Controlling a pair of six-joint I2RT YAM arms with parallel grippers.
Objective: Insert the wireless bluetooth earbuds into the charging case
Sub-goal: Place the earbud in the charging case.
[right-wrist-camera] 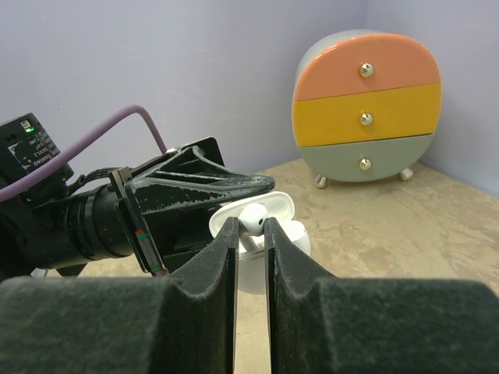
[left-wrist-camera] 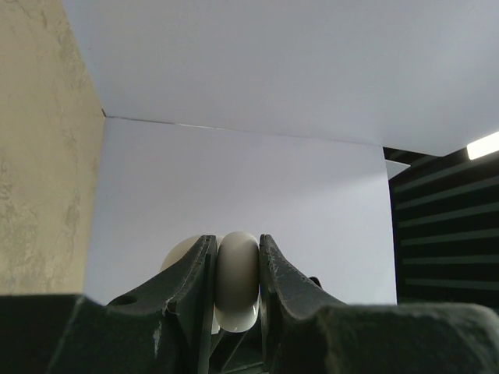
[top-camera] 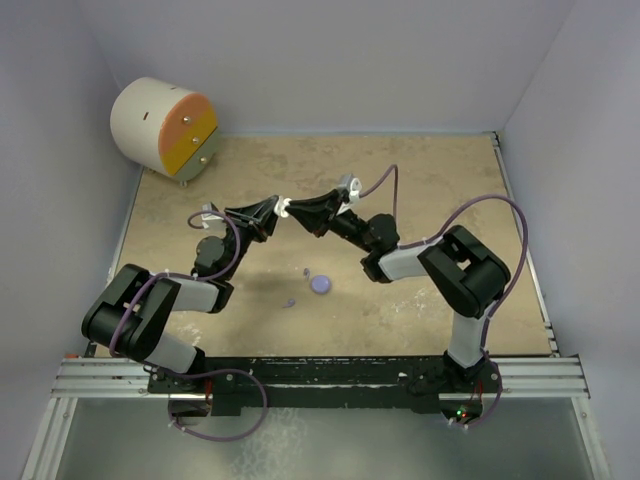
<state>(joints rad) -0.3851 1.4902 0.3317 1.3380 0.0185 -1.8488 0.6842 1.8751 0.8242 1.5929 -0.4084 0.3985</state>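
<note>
Left claw [left-wrist-camera: 236,245] pinching white charging case [left-wrist-camera: 236,284], right claw [right-wrist-camera: 250,234] pinching whitish earbud [right-wrist-camera: 254,218] over its open lid

Top view: the white charging case [top-camera: 283,207] is only partly covered where the left gripper [top-camera: 277,208] and right gripper [top-camera: 289,208] meet. Two lilac specks [top-camera: 305,271] near the lilac case [top-camera: 321,284] are too small to identify. Left wrist view: dark fingers [left-wrist-camera: 187,288] hide the case's sides and base. Right wrist view: fingers [right-wrist-camera: 222,257] hide the lower part of the white earbud [right-wrist-camera: 253,221] and much of the open case.
</note>
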